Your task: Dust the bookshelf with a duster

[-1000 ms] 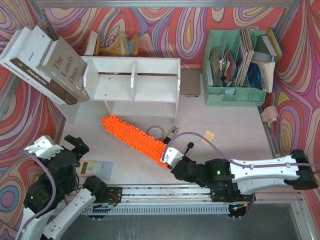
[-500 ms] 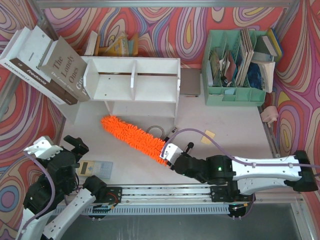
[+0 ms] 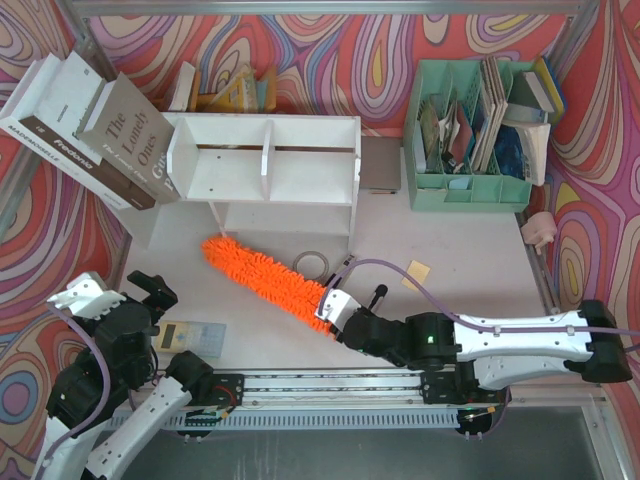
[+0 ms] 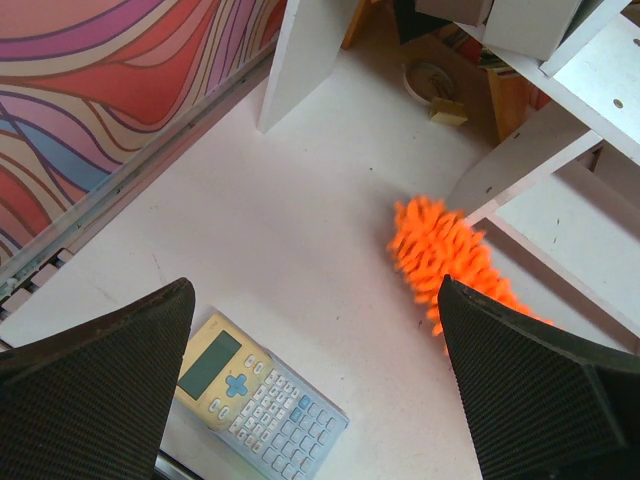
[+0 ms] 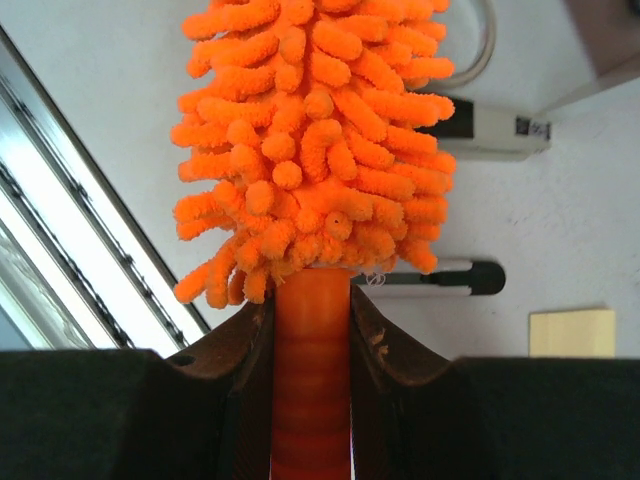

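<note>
orange chenille duster point(image 3: 262, 270) is held slantwise above the counter point(image 3: 470, 245), its fluffy tip just beside the front of the white bookshelf point(image 3: 300, 175), toward the shelf's left end. the right arm stretches low and leftward along the near edge, its right claw point(image 3: 330, 310) pinching the duster's thin orange handle. the left arm is folded back at the near-left corner, left claw point(image 3: 120, 292) spread wide, near a calculator point(image 4: 262, 395).

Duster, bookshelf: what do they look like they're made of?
Duster: head looks like soft microfiber chenille, matte orange nubs; handle looks like smooth ribbed orange plastic, slight sheen, pinched in the right gripper. Bookshelf: probably painted or laminated wood board, flat matte white panels, square edges; core not visible.
</note>
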### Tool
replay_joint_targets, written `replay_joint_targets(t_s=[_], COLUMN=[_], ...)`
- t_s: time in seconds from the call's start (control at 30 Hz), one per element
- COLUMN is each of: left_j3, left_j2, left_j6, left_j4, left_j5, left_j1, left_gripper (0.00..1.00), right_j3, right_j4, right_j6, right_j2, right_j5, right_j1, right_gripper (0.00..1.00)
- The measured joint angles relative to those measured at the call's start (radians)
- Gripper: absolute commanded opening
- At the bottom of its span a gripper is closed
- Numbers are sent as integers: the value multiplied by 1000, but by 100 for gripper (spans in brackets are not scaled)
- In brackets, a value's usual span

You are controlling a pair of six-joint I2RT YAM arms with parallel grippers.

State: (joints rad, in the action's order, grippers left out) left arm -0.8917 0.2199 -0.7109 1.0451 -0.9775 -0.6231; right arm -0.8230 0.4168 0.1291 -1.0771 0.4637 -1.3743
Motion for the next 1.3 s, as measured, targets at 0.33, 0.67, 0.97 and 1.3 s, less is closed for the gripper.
replay_joint_targets(t_s=[0.33,0.67,0.97,1.3], left_j3=[0,0,0,0], left_j2=[0,0,0,0], left_j6=[0,0,0,0], left_j4=[0,0,0,0], left_j5=[0,0,0,0], left_j1=[0,0,0,0], left_gripper=[98,98,98,98], right_j3=[50,-82,-133,-10], right_j4=[11,39,71,79], right_j6=[50,-31,-85,23], right_j2=[-16,74,98,73], right_j5=[-23,8,18,-78], right_j1=[0,0,0,1], right_gripper=[0,0,0,0])
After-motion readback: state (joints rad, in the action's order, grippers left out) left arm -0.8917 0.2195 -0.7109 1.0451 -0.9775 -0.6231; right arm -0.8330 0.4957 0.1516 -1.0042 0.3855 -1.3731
